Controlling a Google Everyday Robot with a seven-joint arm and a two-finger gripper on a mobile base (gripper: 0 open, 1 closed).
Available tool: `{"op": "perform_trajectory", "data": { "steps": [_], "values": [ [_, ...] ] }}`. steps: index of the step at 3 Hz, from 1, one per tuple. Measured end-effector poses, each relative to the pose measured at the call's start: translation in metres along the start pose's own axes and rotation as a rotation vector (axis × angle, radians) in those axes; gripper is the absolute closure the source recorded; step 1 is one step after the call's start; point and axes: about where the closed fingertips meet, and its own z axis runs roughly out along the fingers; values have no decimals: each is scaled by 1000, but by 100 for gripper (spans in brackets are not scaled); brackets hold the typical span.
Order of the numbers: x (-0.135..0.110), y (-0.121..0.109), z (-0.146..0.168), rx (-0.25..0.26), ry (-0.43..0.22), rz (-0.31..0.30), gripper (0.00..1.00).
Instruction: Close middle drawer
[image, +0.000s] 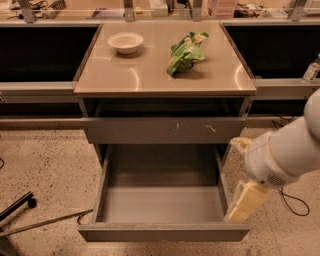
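Observation:
The middle drawer (162, 202) is a wide, shallow grey metal drawer, pulled far out of the cabinet toward me, with a smooth grey inside and nothing in it. Its plain front panel (162, 232) is at the bottom of the camera view. Above it sits a shut grey drawer front with pale scratch marks (160, 130). My gripper (242, 205) hangs from the white arm (287, 150) on the right. Its cream tip is beside the open drawer's right front corner, close to the right side wall.
The tan cabinet top (150, 75) bears a white bowl (125, 42) and a green snack bag (185, 52). Dark shelving runs along both sides. A black cable (292, 202) lies on the speckled floor at right, and a metal leg (30, 220) lies at lower left.

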Motion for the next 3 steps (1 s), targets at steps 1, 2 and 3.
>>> {"op": "perform_trajectory", "data": {
  "steps": [1, 2, 3],
  "values": [
    [7, 49, 86, -127, -25, -9, 0],
    [19, 65, 96, -155, -5, 0, 0],
    [19, 65, 96, -155, -5, 0, 0]
  ]
}}
